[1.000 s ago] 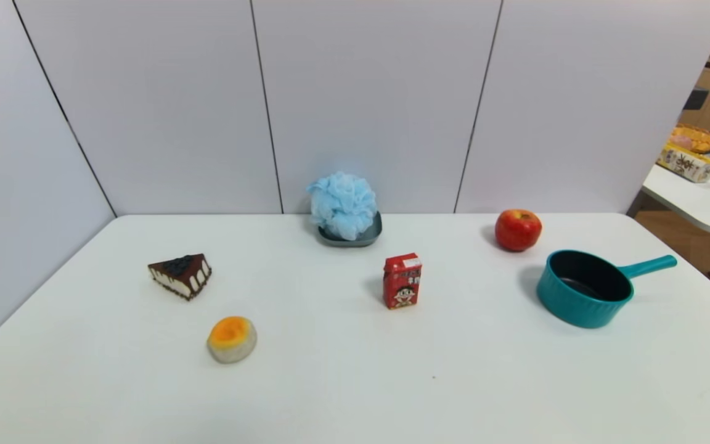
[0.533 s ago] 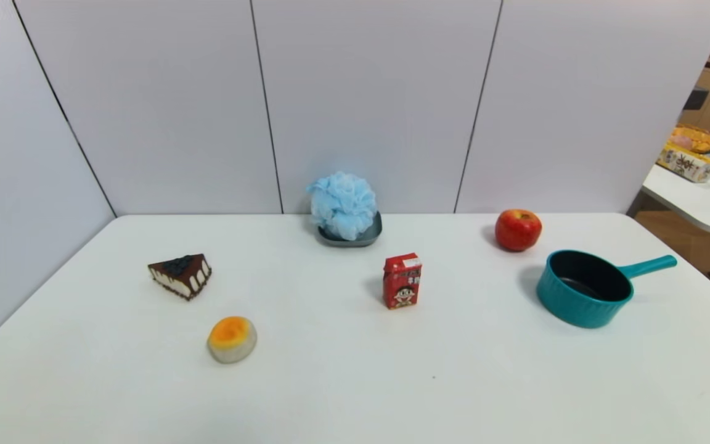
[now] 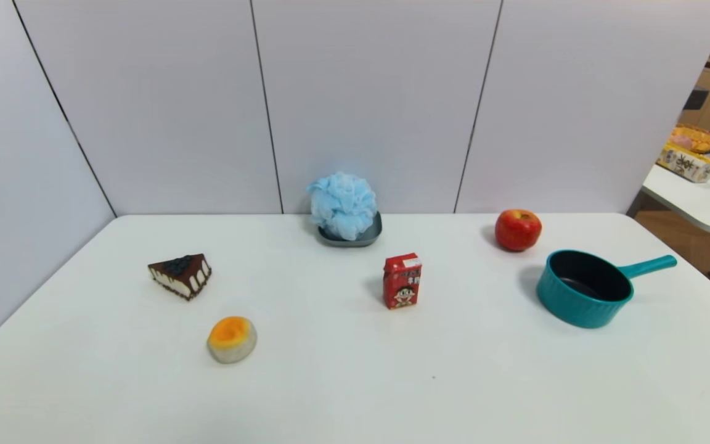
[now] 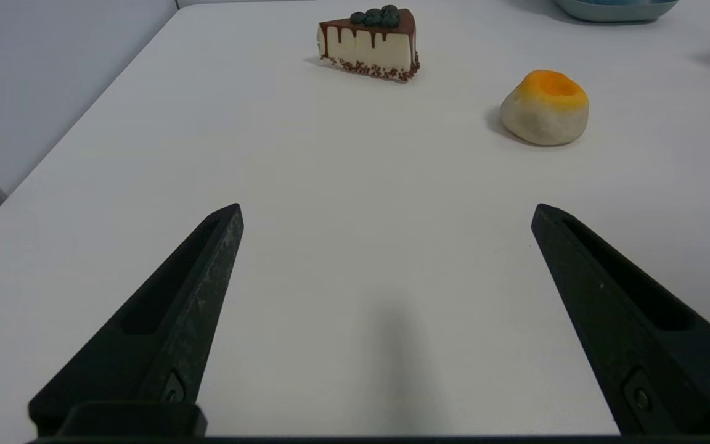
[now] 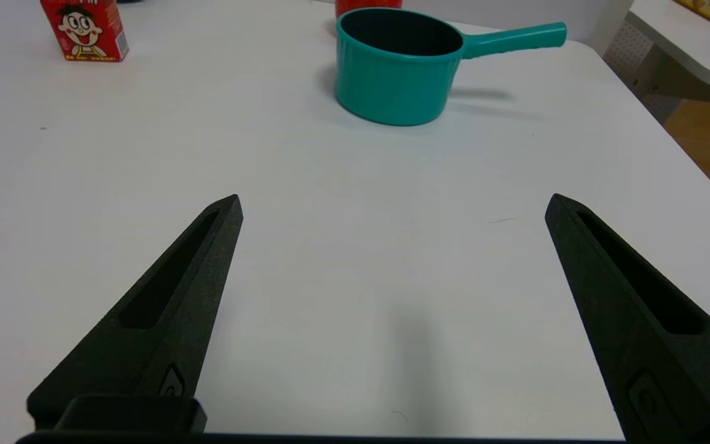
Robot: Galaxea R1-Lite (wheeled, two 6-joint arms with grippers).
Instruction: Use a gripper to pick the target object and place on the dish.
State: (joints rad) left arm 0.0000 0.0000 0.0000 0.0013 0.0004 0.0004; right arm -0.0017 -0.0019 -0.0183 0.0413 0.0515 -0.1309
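Now ruffled mesh pouf (image 3: 343,205) on rounded-square dish (image 3: 372,233)

I log one white table (image 3: 355,394) | directly on it: dish (image 3: 372,234) at back centre, cake slice (image 3: 180,275) left, orange-topped bun (image 3: 232,338) nearer, red carton (image 3: 402,280) centre, apple (image 3: 518,229) and teal saucepan (image 3: 584,288) right.

The red carton (image 5: 85,29) bears a cartoon face, but its lettering is too small to read.
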